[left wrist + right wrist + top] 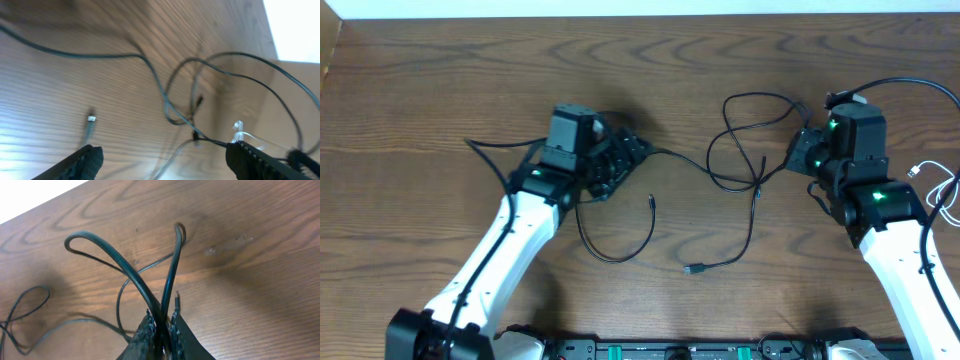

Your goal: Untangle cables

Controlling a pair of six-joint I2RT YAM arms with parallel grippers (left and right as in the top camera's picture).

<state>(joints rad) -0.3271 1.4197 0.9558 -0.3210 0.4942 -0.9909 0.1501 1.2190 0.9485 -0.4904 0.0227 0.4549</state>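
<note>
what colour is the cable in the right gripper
Black cable, clearest in right wrist view.

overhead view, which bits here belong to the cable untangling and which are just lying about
Job:
- black cables, one pinched in the right gripper

Not the job:
- white cable
- thick arm cord
- wooden table

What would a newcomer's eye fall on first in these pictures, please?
The loose tangle of black cables sprawled across the middle of the wooden table catches the eye first. At its right end the right gripper is pinched shut on a loop of them, while the left gripper hangs open near the left end. A white cable lies apart at the far right edge.
</note>
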